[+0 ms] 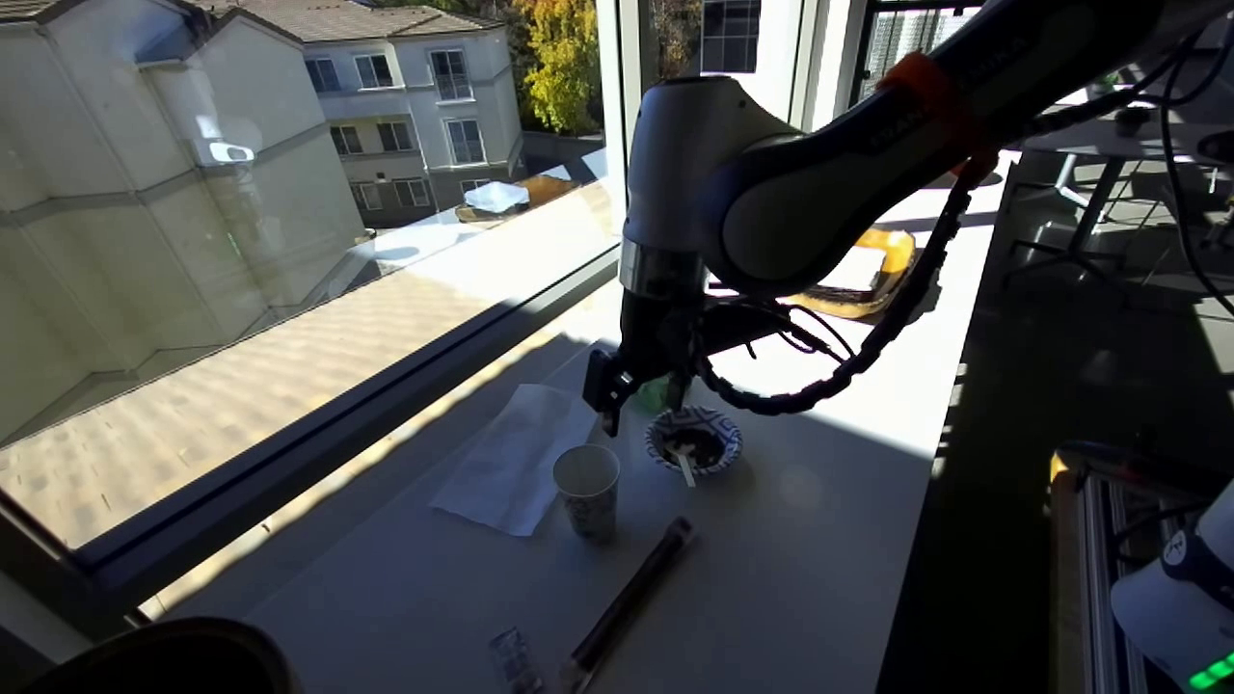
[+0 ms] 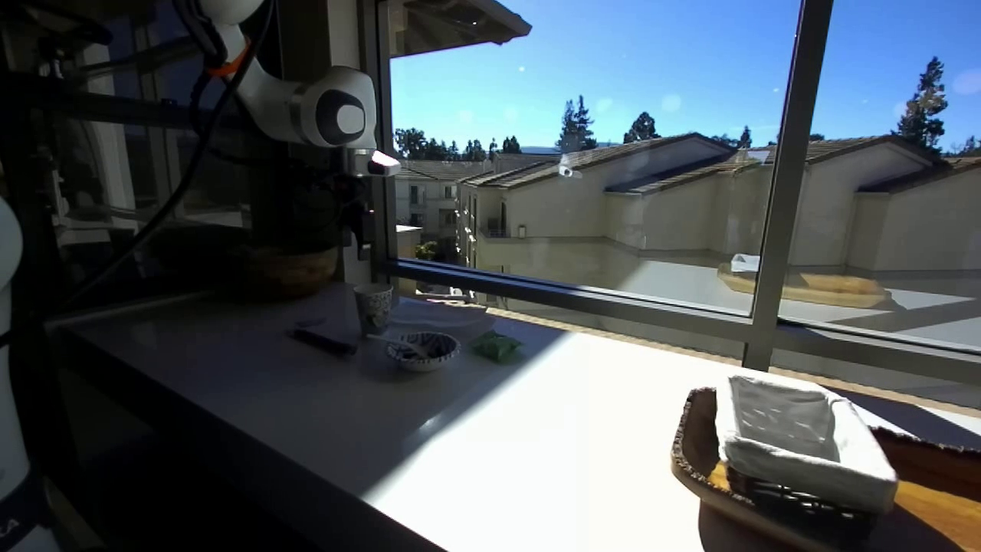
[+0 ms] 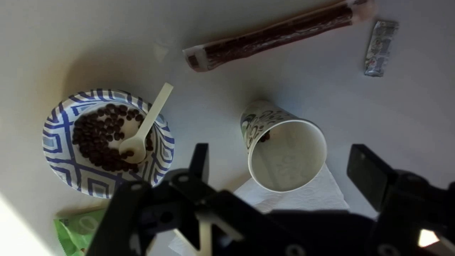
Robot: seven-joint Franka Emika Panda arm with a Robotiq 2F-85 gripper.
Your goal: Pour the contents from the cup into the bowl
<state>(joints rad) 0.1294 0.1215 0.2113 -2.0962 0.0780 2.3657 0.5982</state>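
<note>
The cup (image 1: 590,506) is a pale, patterned paper cup that stands upright on the table; it also shows in an exterior view (image 2: 375,308) and in the wrist view (image 3: 261,117). A few dark beans show deep inside it. The bowl (image 3: 67,153) is a white paper bowl with a blue pattern, beside the cup; it holds dark beans and a pale spoon (image 3: 153,115). It also shows in both exterior views (image 1: 660,432) (image 2: 425,364). My gripper (image 3: 280,154) (image 1: 643,413) is open and holds nothing. It hangs above the cup and bowl, with the cup framed between its fingers in the wrist view.
A white napkin (image 1: 516,463) lies beside the cup. A long dark-red wrapped stick (image 3: 277,37) and a small silver packet (image 3: 381,48) lie nearby. A green packet (image 2: 497,346) is beside the bowl. A cloth-lined basket (image 2: 866,460) stands farther along the table. The window (image 2: 598,295) borders one side.
</note>
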